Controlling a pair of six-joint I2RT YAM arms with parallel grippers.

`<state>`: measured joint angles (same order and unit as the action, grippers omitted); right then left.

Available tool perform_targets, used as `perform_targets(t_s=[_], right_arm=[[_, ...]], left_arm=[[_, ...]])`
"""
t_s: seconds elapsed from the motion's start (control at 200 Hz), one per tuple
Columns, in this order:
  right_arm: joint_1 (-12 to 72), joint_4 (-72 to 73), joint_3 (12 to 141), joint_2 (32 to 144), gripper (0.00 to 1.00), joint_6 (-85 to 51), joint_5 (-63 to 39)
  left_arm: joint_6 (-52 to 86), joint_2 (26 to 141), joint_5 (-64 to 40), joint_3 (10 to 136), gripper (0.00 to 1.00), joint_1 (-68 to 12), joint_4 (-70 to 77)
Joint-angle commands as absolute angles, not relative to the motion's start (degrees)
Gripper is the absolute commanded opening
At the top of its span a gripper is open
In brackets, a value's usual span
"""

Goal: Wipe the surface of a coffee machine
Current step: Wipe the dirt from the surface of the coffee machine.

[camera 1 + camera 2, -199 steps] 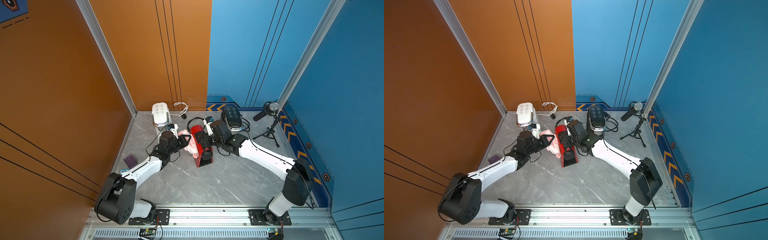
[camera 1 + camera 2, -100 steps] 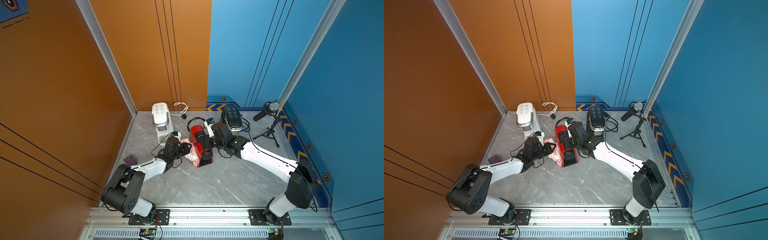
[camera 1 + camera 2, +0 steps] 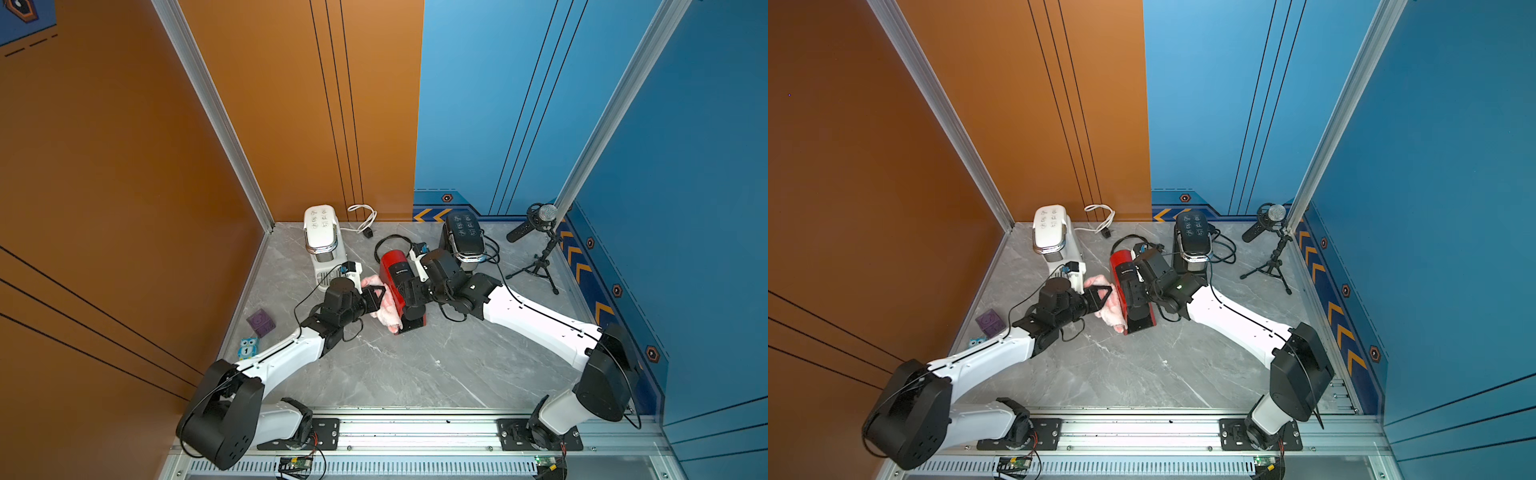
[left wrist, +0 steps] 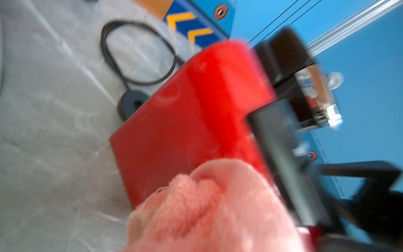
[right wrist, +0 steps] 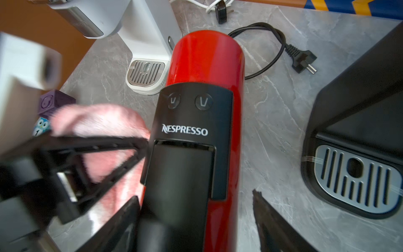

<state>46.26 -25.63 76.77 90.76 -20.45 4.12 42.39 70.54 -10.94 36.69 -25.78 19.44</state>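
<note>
1. In both top views the red coffee machine (image 3: 395,270) stands mid-table on the grey tabletop (image 3: 415,374), between a white coffee machine (image 3: 320,232) and a black coffee machine (image 3: 465,235). My left pincer (image 3: 376,297) is clamped nearly closed on a pink cloth (image 3: 384,309), which lies against the red machine's side that faces my left arm. My right pincer (image 3: 409,293) sits over the machine's black front. A purple cube (image 3: 260,322) and an owl card (image 3: 248,347) lie near the orange wall, and a microphone (image 3: 540,220) on a tripod stands by the blue one.
2. My left wrist view is blurred. The cloth (image 4: 207,207) bunches in the foreground and touches the red machine's (image 4: 185,122) flat side. A looped black cord (image 4: 137,50) lies on the table behind it.
3. In my right wrist view, my right pincer (image 5: 194,203) is spread wide, one finger on each side of the red machine (image 5: 205,61). One of the fingers (image 5: 268,218) stands clear of the red body, so I grip nothing. The left pincer's (image 5: 139,146) tip meets the machine's edge, with the cloth (image 5: 98,122) bulging around it.
</note>
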Motion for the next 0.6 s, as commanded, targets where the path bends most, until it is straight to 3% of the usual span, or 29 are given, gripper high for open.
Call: perform_targets(t_s=[0.0,0.13,0.595], right_arm=[[47.5,-35.5,79.0,91.6,0.91,-16.9,13.0],[47.7,-35.5,80.8,92.2,1.0,-16.6,12.7],[46.9,-37.8,90.4,102.7,1.0,-14.9,7.4]], left_arm=[[40.4,69.3,-13.5,38.8,0.0,-25.6,15.3],[41.0,72.5,-12.1,37.3,0.0,-26.5,15.4],[40.8,83.0,-8.8,29.7,0.0,-27.7,22.0]])
